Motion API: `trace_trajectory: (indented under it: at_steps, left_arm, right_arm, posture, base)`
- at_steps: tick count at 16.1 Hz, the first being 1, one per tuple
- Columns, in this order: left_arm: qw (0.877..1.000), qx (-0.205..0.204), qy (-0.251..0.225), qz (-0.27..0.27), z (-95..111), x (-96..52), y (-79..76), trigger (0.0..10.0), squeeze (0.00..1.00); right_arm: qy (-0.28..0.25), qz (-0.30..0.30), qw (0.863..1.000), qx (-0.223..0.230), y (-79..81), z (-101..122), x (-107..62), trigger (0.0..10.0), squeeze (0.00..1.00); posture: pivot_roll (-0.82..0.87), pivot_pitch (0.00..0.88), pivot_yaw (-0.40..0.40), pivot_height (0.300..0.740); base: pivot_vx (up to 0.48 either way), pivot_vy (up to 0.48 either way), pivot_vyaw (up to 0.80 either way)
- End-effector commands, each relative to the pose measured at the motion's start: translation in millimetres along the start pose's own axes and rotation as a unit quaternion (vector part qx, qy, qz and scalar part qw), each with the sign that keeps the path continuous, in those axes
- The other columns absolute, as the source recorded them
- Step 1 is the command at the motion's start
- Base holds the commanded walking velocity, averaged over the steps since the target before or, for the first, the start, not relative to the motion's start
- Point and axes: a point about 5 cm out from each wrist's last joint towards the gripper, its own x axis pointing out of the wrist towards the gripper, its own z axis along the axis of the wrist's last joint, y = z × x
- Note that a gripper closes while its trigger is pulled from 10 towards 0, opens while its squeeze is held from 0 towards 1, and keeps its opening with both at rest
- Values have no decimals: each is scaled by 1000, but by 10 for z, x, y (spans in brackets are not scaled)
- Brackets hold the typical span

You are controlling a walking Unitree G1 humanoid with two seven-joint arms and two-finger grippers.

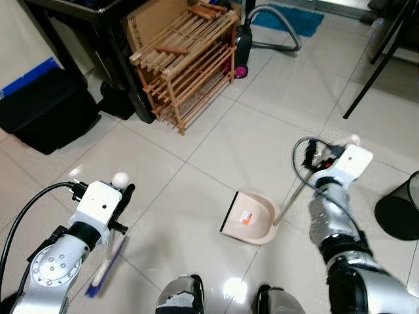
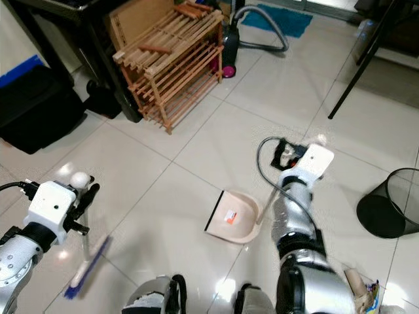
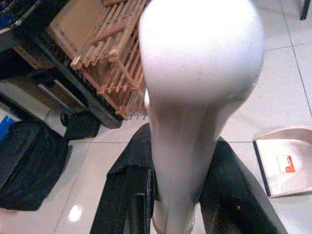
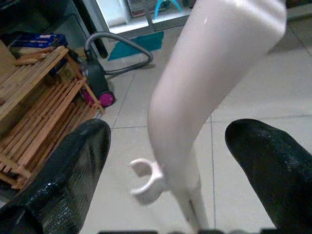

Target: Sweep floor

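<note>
two-handed sweeping, brush and pan both in hand. left gripper (image 1: 121, 196), at about 8 o'clock in the left eye view, is clenched around the white round-topped handle of the blue-bristled broom (image 1: 105, 268), its head resting on the glossy white tiled floor (image 1: 262, 118) at 7 o'clock. right gripper (image 1: 313, 157), at 3 o'clock, has its black fingers (image 4: 63, 170) spread either side of the pale pink long-handled plastic dustpan (image 1: 252, 217); whether they actually press the handle cannot be told. the pan lies flat on the tiles near centre, its dark lip facing the broom at 9 o'clock, well apart from it. the next move, by judgement, calls for drawing the bristles across the tiles toward that lip while the pan is held steady. a black mesh waste bin (image 1: 399, 209) stands at 3 o'clock.
</note>
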Motion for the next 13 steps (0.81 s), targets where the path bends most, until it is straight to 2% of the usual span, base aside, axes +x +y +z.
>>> trace_trajectory:
  at_steps: [1, 3, 4, 7, 10, 13]
  left_arm:
    - [1000, 21, 9, 10, 23, -87, 108, 10000, 0]
    - [1000, 23, 15, 10, 28, -141, 123, 10000, 0]
    - [999, 25, 18, 9, 31, -164, 130, 10000, 0]
    - [999, 36, 29, 0, 57, -271, 184, 10000, 0]
    - [998, 44, 42, 1, 63, -386, 279, 10000, 0]
    - [997, 49, 53, -3, 56, -480, 309, 10000, 0]
  right_arm:
    - [-2, 5, 1000, -26, 12, -2, 5, 10000, 0]
    - [-8, -6, 998, -65, -20, 35, 34, 10000, 0]
    - [-5, -12, 997, -71, -43, 39, 44, 10000, 0]
    - [-7, -22, 998, -65, -107, 62, 62, 10000, 0]
    - [-27, -37, 997, -58, -136, 114, 71, 10000, 0]
    - [-50, -51, 996, -52, -199, 205, 101, 10000, 0]
  posture:
    - [298, 259, 115, 740]
    - [314, 268, 122, 740]
    - [321, 273, 128, 740]
    - [363, 294, 151, 740]
    - [377, 298, 170, 740]
    - [381, 299, 171, 740]
  base:
    - [0, 0, 0]
    - [0, 0, 0]
    - [0, 0, 0]
    - [0, 0, 0]
    - [0, 0, 0]
    - [0, 0, 0]
